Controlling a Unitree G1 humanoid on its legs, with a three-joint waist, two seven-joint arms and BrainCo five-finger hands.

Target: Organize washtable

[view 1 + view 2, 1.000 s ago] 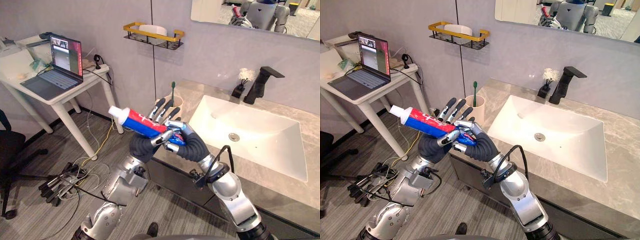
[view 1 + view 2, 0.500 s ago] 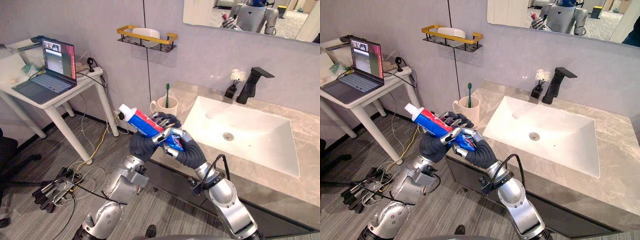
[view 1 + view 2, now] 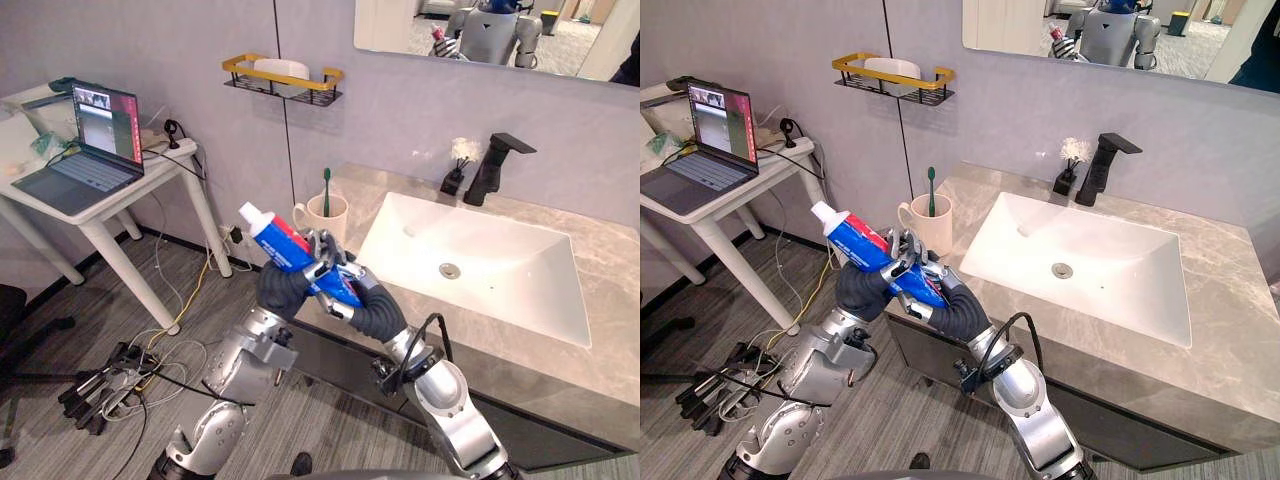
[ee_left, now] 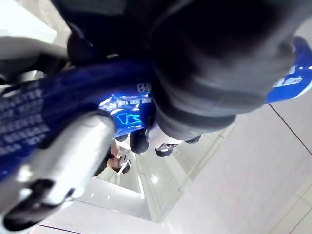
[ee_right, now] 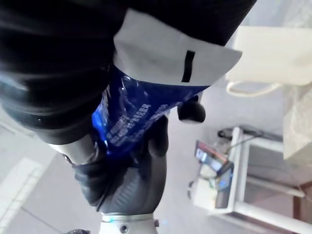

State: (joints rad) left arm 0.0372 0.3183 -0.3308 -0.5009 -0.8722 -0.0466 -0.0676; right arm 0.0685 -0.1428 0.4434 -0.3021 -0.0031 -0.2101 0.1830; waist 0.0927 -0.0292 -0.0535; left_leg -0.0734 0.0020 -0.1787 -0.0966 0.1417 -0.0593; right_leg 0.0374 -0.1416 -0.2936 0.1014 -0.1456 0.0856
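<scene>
A blue, red and white toothpaste tube [image 3: 281, 236] with a white cap is held tilted in the air in front of the counter's left corner, cap up and to the left. My left hand [image 3: 280, 292] is under it, its fingers curled round the tube's middle. My right hand [image 3: 366, 304] meets it from the right, with fingers and thumb curled on the tube's lower end. The blue tube [image 4: 124, 100] lies across the left palm in the left wrist view. In the right wrist view the tube [image 5: 127, 117] runs between both hands.
A cream cup [image 3: 323, 217] with a green toothbrush stands on the marble counter [image 3: 600, 250] just behind the hands. A white sink [image 3: 480, 265], black faucet [image 3: 497, 166] and small vase [image 3: 456, 178] lie to the right. On the wall is a gold shelf [image 3: 282, 78]. A white table [image 3: 110, 195] with a laptop stands left.
My left hand's fingers have gone from straight to curled round the tube. The tube has tipped more upright. The view has shifted, so the washtable shows a little further left.
</scene>
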